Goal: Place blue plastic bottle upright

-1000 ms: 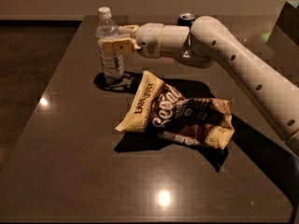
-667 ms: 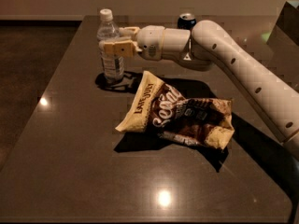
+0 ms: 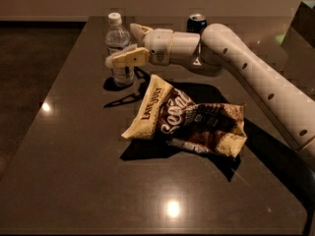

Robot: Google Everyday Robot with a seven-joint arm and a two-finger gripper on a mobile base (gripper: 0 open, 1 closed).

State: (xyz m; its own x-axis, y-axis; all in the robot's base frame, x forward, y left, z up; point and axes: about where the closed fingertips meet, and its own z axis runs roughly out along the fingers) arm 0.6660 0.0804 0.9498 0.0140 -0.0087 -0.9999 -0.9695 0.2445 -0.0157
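Note:
The blue plastic bottle (image 3: 117, 37), clear with a white cap and a pale label, stands upright on the dark table (image 3: 74, 171) at the far left. My gripper (image 3: 120, 44) reaches in from the right at the bottle. It is open: one finger (image 3: 128, 58) crosses in front of the bottle's lower body, the other (image 3: 139, 30) sits behind and to the right of its shoulder. The bottle rests on the table by itself.
A crumpled brown and cream snack bag (image 3: 187, 119) lies in the middle of the table, just in front of my arm. A dark blue soda can (image 3: 197, 22) stands at the far edge behind my wrist. The table's left edge is close to the bottle.
The front finger has swung down and away from the bottle's middle, so the jaws stand wider. The bottle stays upright in the same spot.

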